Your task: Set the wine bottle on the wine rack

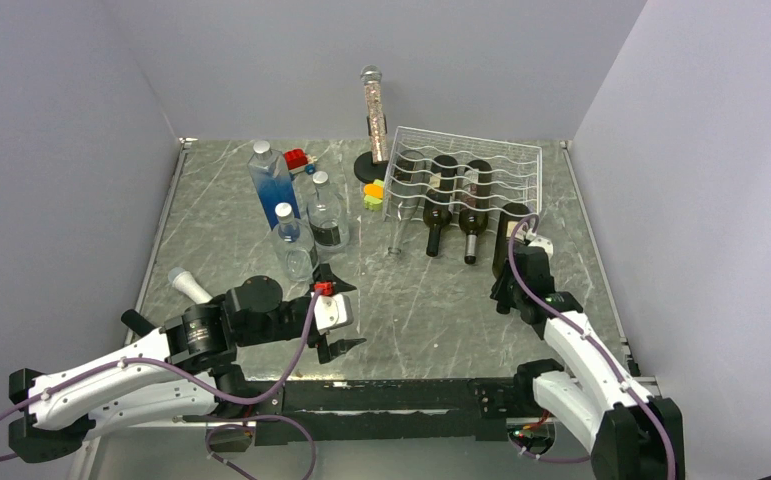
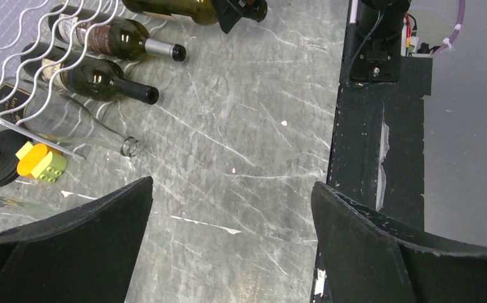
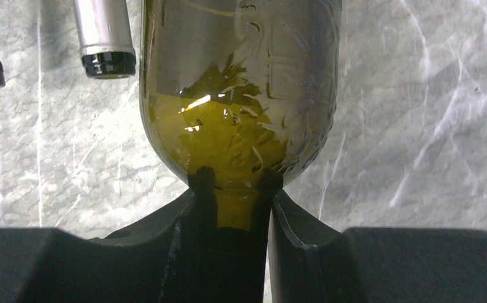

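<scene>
From above: wine bottle [image 1: 510, 232] lengthwise away from the arms, base up at the right front end of the white wine rack [image 1: 491, 160], neck back toward the right gripper [image 1: 504, 292], clamped on that neck; left gripper [image 1: 338, 318] spread wide over the grey marbled table [image 1: 421, 310], plain grey walls [image 1: 51, 120] around. From the left wrist: black fingers [image 2: 70, 252] gaping, nothing between, bottle along the top edge. From the right wrist: olive-green shoulder straight ahead, neck pinched between both jaws.

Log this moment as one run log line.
left fingers open, empty | right fingers shut on wine bottle neck | wine bottle by wine rack right end
</scene>
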`<state>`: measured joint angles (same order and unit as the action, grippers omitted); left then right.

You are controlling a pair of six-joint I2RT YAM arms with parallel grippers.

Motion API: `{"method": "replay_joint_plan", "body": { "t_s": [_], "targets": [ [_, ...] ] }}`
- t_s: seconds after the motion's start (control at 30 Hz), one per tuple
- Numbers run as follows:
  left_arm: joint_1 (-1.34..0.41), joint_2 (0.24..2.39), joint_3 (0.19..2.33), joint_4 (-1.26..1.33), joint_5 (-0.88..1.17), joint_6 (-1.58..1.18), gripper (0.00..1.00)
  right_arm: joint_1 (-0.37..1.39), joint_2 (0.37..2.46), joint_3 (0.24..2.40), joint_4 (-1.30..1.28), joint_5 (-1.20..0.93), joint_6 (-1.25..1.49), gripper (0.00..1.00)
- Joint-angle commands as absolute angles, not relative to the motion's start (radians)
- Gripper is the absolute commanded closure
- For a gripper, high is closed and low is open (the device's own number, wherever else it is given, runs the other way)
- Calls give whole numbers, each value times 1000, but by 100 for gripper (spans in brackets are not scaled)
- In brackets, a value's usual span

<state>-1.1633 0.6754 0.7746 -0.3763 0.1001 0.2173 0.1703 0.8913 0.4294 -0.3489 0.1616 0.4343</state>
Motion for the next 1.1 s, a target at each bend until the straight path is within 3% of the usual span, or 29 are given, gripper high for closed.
{"method": "replay_joint_plan", "body": {
  "t_s": [0.0, 0.57, 1.07],
  "targets": [
    [-1163, 645, 801, -309, 99, 198, 1, 157, 904, 487, 137, 247, 305, 100],
    [-1163, 664, 802, -312, 91, 212, 1, 15, 1225, 593, 367, 161, 164, 100],
    [-1163, 694, 803, -306, 79, 232, 1, 5, 1407, 765, 291, 141, 139, 100]
  ]
}}
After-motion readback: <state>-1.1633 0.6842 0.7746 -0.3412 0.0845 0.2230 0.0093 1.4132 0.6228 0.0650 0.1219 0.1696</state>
